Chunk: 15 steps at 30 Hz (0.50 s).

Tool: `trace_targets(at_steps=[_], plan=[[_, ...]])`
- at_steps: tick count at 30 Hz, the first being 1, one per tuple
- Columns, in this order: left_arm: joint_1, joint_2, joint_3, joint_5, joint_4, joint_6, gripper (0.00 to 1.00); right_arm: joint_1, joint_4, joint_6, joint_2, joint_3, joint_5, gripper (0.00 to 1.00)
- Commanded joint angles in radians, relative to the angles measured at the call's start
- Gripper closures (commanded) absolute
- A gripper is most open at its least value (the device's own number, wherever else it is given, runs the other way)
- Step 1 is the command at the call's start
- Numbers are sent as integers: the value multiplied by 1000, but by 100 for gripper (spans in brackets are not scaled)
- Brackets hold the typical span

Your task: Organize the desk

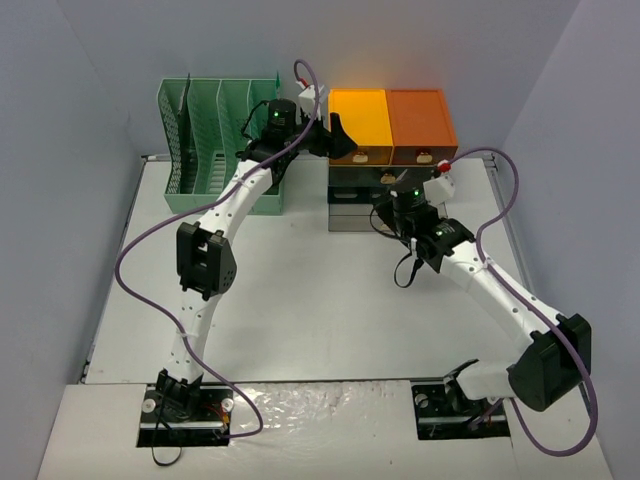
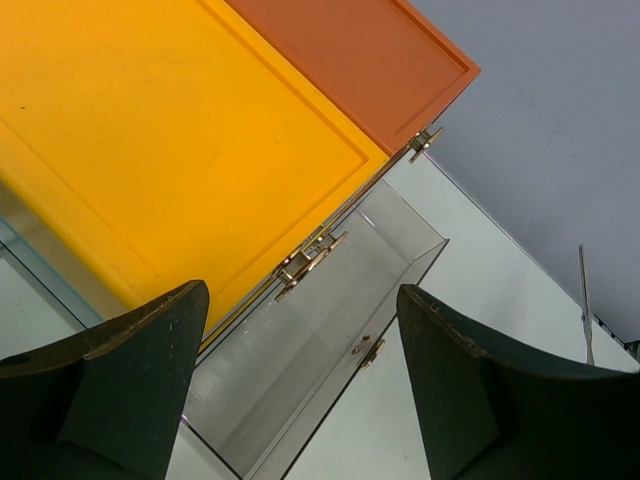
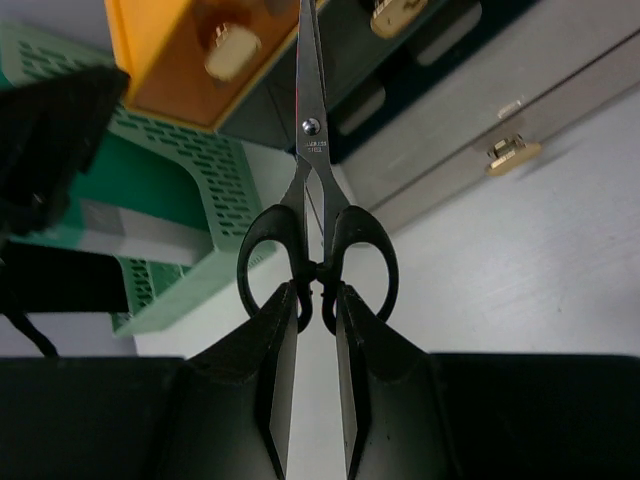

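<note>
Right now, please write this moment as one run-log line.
left fingers: open, over drawer unit | right fingers: shut on scissors | scissors: blades toward drawer unit

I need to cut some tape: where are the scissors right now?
Right wrist view: the scissors are pinched at the handles in the right claw, blades pointing toward the drawer unit, with the green file rack to the left.

Bright even light, soft shadows, mild glare on the desk.
</note>
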<state>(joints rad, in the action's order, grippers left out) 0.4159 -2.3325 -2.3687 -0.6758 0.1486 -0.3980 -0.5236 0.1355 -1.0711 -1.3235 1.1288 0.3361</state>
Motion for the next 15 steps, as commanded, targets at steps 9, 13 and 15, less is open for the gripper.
trace_targets(at_steps=[9, 13, 15], plan=[[-11, 90, 38, -1, 35, 12, 26, 142, -529, -438, -178, -29, -71, 100], [-14, 98, 50, -1, 35, 19, 27, 144, -579, -498, -220, -35, -73, 100], [-16, 102, 57, -2, 34, 19, 27, 145, -583, -514, -229, -37, -68, 100]])
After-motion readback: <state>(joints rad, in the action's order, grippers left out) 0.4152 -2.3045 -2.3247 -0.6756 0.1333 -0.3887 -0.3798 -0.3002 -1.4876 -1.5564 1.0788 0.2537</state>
